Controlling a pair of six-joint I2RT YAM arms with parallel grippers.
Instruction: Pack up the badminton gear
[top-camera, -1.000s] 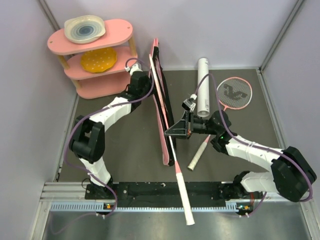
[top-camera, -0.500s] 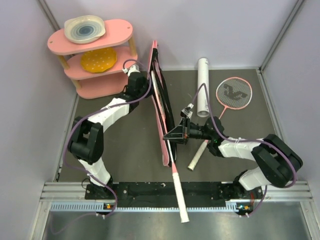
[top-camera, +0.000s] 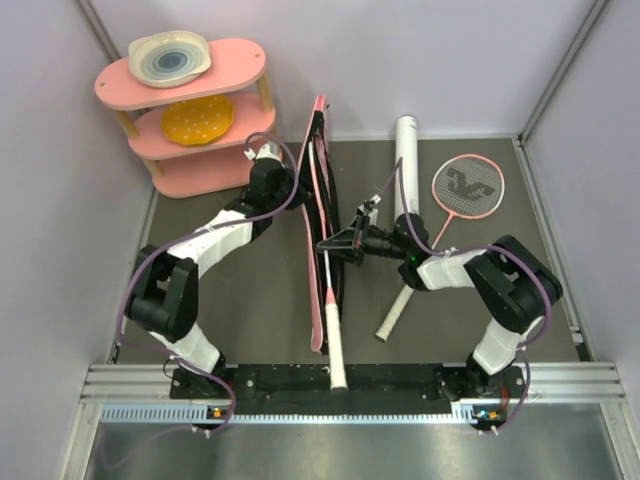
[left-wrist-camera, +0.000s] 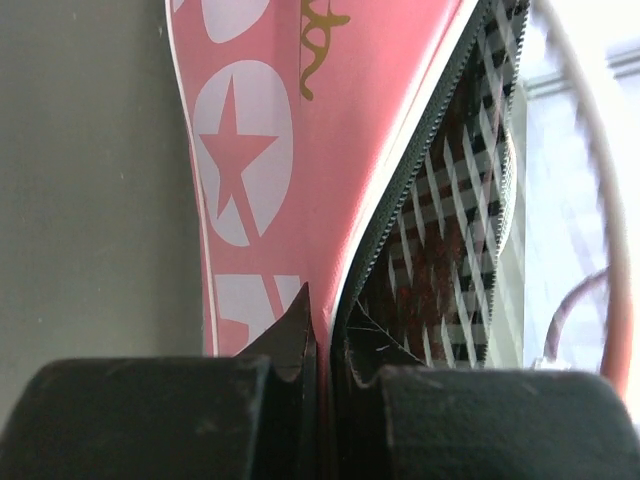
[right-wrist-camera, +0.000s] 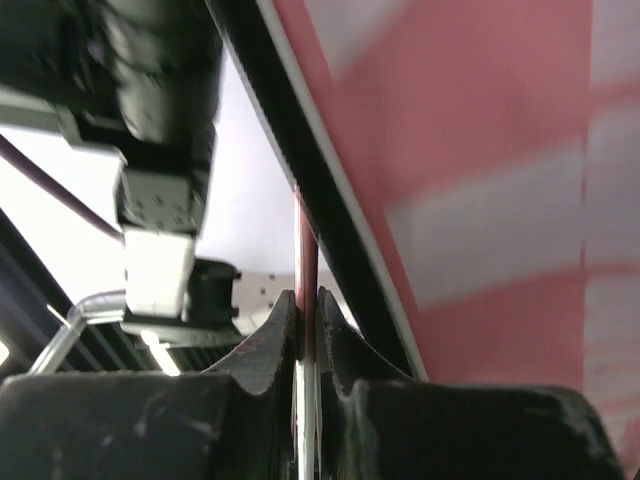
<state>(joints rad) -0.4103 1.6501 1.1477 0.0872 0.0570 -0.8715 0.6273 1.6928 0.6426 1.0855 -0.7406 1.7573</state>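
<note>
Two rackets, one tube (top-camera: 406, 165), one bag (top-camera: 317, 325). Spare racket (top-camera: 467, 187) lay at 2. I logged held racket (top-camera: 333, 350) partway in bag, centre, axis 12–6, handle toward 6. Right gripper (top-camera: 325, 245) nipped its shaft; left gripper (left-wrist-camera: 325, 320) pinched bag's edge.

On the racket bag (left-wrist-camera: 330, 150) we saw smooth, faintly glossy pink skin and woven checked lining (left-wrist-camera: 450, 230); the table (left-wrist-camera: 90, 200) was matt.

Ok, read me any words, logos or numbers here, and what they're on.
No text reads whole.
Bag: a pink star in a white circle and a gold squiggle; white letter shapes cut off, unreadable.
Loose racket: dark mark on the strings, too small to read.
Tube: no print visible.
</note>
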